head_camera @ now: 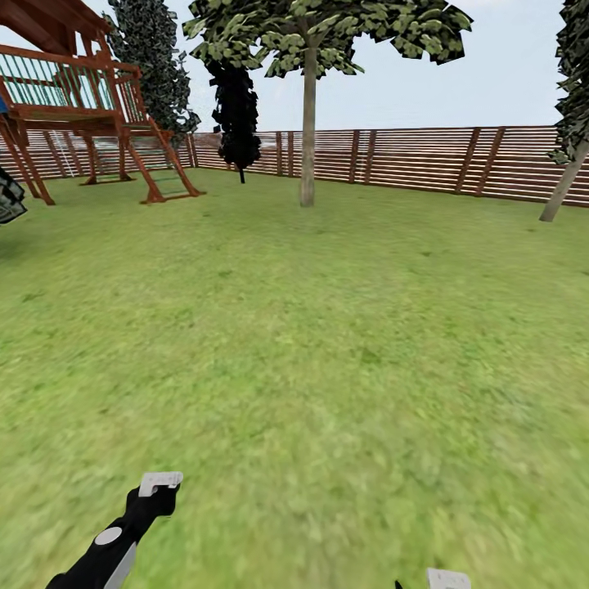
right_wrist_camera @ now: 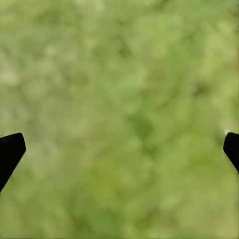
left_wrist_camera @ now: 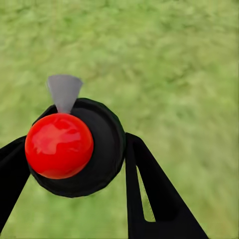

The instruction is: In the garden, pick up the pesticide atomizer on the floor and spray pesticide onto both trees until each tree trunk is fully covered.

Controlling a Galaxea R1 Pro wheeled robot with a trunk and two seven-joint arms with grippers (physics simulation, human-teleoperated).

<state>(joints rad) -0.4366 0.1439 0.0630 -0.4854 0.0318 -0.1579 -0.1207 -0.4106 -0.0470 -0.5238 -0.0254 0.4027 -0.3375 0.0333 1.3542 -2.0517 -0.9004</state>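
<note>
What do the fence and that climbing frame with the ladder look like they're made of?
The fence looks like brown timber: horizontal slats between darker posts, matte. The climbing frame looks like reddish, stained wood, judging by its beams and ladder rungs; its railing bars look pale green, perhaps painted. As rendered graphics, both are guesses from colour and shape.

Right tree [head_camera: 564, 184] crown cut by edge

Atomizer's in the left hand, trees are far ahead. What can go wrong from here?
1. The pesticide atomizer sits between the left hand's fingers, with little of the grip visible; it may slip on the drive across the lawn.
2. The black-leaved tree stands near the straight trunk and could be sprayed by mistake.
3. The leaning trunk sits at the picture's right edge, so it is easily left partly uncovered.
</note>
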